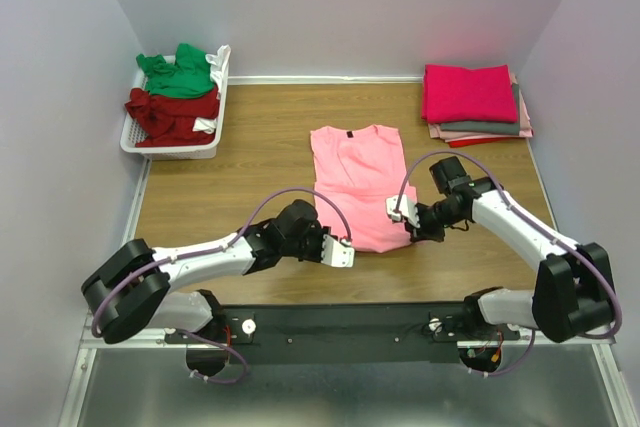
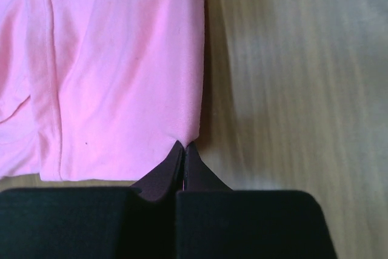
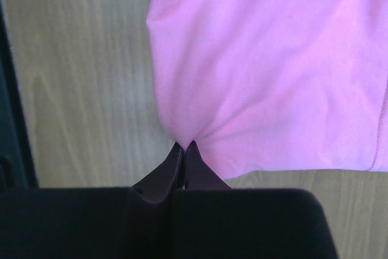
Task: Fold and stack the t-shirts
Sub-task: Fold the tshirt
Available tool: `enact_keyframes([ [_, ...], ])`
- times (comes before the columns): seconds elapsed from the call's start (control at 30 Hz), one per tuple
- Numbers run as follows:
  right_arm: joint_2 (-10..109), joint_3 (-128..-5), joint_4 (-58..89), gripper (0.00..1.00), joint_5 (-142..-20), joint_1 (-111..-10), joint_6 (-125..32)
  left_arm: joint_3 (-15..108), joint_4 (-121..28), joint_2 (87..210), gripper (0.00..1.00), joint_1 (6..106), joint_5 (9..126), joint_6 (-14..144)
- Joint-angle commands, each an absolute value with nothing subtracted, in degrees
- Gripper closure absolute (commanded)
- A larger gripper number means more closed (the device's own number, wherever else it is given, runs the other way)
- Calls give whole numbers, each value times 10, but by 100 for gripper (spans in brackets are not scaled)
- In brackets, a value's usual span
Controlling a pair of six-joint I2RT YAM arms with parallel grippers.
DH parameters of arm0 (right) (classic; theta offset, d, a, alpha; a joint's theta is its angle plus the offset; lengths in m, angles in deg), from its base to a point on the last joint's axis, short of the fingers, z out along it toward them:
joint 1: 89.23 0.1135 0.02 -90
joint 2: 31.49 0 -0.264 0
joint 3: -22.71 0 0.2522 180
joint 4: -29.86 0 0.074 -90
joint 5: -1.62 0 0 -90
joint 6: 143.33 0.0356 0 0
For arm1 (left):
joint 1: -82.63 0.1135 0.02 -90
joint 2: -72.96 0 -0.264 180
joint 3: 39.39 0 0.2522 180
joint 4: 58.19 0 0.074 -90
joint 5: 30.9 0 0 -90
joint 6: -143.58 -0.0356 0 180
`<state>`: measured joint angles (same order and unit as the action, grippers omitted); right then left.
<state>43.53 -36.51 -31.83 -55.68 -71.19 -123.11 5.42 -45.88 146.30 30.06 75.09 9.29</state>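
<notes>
A light pink t-shirt (image 1: 357, 182) with a dark neck label lies flat in the middle of the table, neck toward the back. My left gripper (image 1: 340, 250) is shut on the shirt's bottom left corner; the left wrist view shows the pink cloth (image 2: 121, 77) pinched at the tips. My right gripper (image 1: 398, 212) is shut on the shirt's right edge, with the cloth (image 3: 267, 71) puckered at the tips. A green shirt (image 1: 178, 73) and a dark red shirt (image 1: 172, 114) sit in the basket. A magenta shirt (image 1: 468, 92) tops a folded stack over a grey one (image 1: 486, 128).
The white slotted basket (image 1: 172, 146) stands at the back left. The folded stack sits at the back right near the wall. Bare wooden table (image 1: 240, 182) lies left of the pink shirt. The black base rail (image 1: 340, 332) runs along the near edge.
</notes>
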Motion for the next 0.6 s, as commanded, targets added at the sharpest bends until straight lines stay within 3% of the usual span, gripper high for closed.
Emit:
enact_keyframes([
  [0.0,390,-347,-375,100,-537,-710,-1237,50,-418,1433,100,277,774,129],
  [0.57,341,-409,-424,100,-543,-710,-1204,68,-360,1369,100,254,738,136],
])
